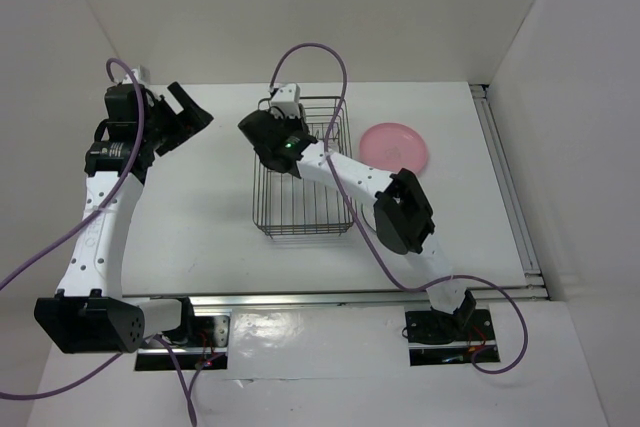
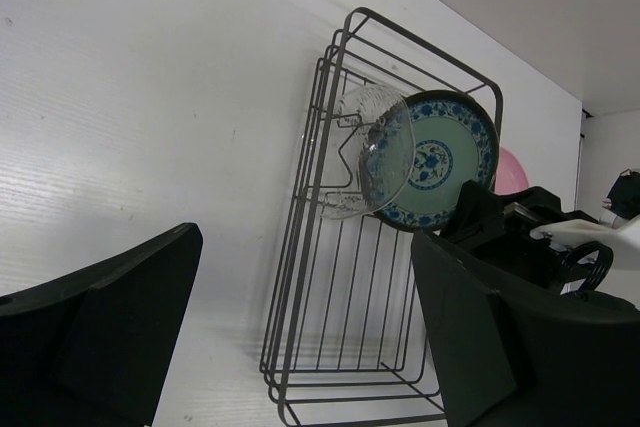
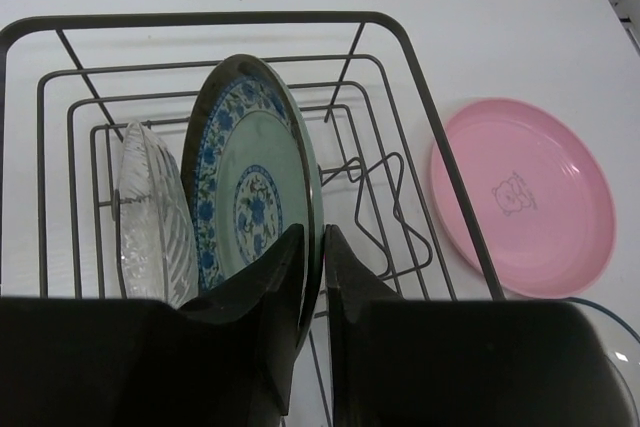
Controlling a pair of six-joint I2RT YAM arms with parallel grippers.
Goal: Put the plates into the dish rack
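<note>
The black wire dish rack (image 1: pixel 300 209) stands mid-table, also in the left wrist view (image 2: pixel 330 347) and right wrist view (image 3: pixel 60 97). The clear glass plate (image 3: pixel 150 217) stands on edge in it, also in the left wrist view (image 2: pixel 375 152). Beside it stands the teal patterned plate (image 3: pixel 250 187), also in the left wrist view (image 2: pixel 440 157). My right gripper (image 3: pixel 317 237) is shut on the teal plate's rim, inside the rack (image 1: pixel 280 137). The pink plate (image 1: pixel 394 147) lies flat on the table right of the rack, also in the right wrist view (image 3: pixel 525 197). My left gripper (image 1: pixel 180 112) is open and empty at far left. The white ringed plate is partly in view on the table right of the rack, in front of the pink plate.
White walls enclose the table at the back and on both sides. A metal rail (image 1: pixel 505 187) runs along the table's right edge and another along the front. Purple cables (image 1: pixel 320 52) loop over the arms.
</note>
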